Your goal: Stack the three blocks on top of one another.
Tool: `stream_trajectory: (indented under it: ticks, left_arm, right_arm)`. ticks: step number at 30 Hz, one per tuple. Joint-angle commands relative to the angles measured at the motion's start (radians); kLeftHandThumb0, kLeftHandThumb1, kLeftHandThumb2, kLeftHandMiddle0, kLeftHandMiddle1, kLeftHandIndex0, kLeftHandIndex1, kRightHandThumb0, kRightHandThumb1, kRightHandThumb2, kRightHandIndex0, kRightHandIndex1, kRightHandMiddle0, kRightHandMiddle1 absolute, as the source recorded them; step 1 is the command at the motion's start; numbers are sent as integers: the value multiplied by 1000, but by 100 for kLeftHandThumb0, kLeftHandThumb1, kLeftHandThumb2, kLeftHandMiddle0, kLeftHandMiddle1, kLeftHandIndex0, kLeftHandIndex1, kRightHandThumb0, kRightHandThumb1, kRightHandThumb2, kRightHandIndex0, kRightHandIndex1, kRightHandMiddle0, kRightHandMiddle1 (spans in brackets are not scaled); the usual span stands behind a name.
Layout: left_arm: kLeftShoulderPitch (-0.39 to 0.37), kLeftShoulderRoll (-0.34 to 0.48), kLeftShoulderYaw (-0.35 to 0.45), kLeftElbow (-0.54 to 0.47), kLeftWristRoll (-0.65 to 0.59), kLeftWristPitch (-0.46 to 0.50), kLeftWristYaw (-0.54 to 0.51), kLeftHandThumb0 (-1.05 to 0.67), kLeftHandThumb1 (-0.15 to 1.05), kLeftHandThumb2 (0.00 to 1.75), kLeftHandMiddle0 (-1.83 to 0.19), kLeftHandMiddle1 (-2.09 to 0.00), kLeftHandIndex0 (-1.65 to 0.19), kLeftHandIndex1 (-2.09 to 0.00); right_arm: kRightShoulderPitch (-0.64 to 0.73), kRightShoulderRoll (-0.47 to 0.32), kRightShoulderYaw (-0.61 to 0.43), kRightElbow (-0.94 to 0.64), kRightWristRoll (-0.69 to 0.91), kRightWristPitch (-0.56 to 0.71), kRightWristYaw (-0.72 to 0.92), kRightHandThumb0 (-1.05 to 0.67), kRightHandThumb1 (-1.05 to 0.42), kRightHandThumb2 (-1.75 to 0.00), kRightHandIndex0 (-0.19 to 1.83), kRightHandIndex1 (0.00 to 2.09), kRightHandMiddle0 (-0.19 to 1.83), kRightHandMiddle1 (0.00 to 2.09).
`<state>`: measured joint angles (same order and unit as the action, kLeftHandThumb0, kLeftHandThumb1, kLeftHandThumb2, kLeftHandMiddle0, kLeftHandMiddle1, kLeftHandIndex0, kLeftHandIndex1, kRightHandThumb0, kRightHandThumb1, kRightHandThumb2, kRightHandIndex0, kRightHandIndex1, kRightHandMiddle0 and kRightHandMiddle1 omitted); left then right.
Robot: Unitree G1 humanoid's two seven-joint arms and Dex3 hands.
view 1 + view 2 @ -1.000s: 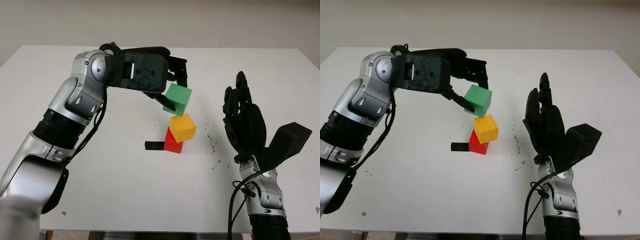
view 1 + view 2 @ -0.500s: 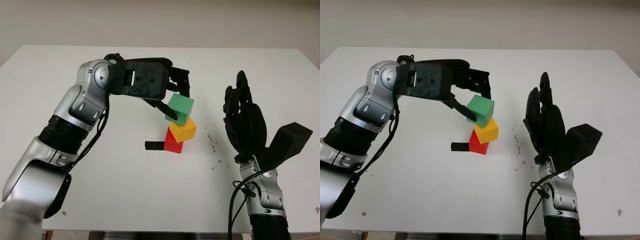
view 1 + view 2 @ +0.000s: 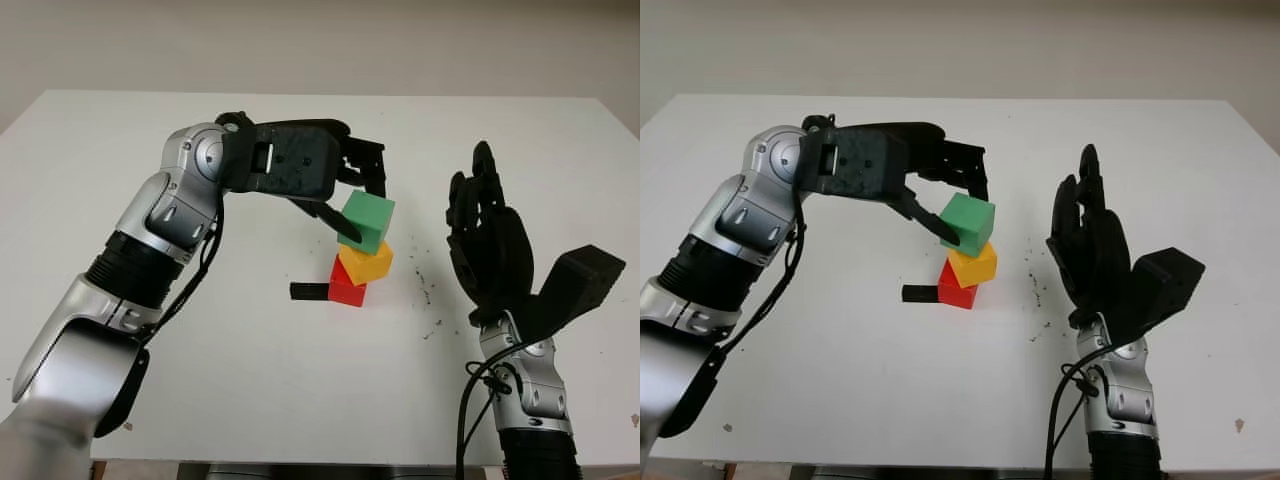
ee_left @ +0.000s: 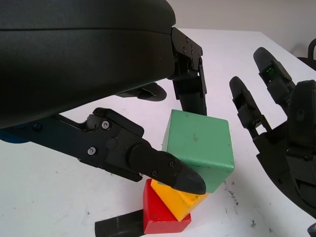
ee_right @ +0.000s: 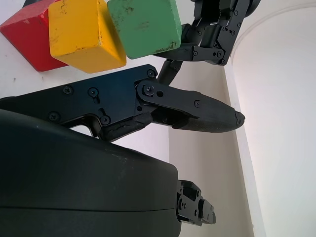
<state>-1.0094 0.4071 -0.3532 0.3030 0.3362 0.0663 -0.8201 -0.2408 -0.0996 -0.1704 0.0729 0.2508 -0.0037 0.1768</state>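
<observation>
While our left hand [image 3: 350, 195] grips the green block [image 3: 366, 221] between its fingers [image 4: 165, 168], that block is just above the yellow block [image 3: 366, 263], which in turn sits skewed on the red block [image 3: 345, 288] near the middle of the white table [image 3: 250, 380]. A small black strip [image 3: 308, 291] lies flat on the table, touching the red block's side. Our right hand [image 3: 488, 240] stands upright and open, holding nothing, just beside the stack and apart from it.

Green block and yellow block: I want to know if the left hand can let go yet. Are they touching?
Not yet touching. The left wrist view shows the green block held just above the yellow block, left hand gripping it.
</observation>
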Motion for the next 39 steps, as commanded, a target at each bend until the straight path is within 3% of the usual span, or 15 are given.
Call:
stream_trajectory:
  ticks: [1,24,26,29,30,33,39]
  left_arm:
    - [-14,-6,4,10,-7,-16,10,-52,105,15,-37,-5,-43,-171]
    - [-13,-18,-8,-8,29,22,4,-49,105,10,-32,-3,-42,-168]
    - [-15,-13,-14,-9,38,14,1,-50,105,9,-31,-3,-39,-163]
    - [-20,-3,-27,-9,52,3,-19,-60,103,6,-27,-2,-27,-134]
    - [-21,-2,-29,-9,54,4,-24,-63,102,5,-24,-3,-27,-116]
    - [-24,2,-34,-7,57,-2,-38,-70,100,5,-18,-3,-26,-92]
    - [-33,7,-28,3,43,-6,-82,-79,98,5,-6,-3,-18,-68]
  right_arm:
    - [8,0,-3,-11,0,-11,-1,-66,-105,-62,-19,0,-19,0]
    - [13,2,-6,-14,6,-13,-8,-68,-105,-58,-19,0,-19,3]
    - [14,0,-4,-14,4,-15,-8,-68,-105,-58,-19,0,-19,4]
    - [15,0,-5,-12,7,-18,-5,-67,-105,-59,-19,0,-19,3]
    - [16,0,-5,-13,6,-18,-6,-67,-105,-59,-19,0,-19,3]
    - [12,-1,-4,-15,3,-11,-10,-67,-105,-60,-19,0,-19,3]
    - [9,0,-5,-10,7,-11,-10,-67,-105,-59,-19,0,-19,3]
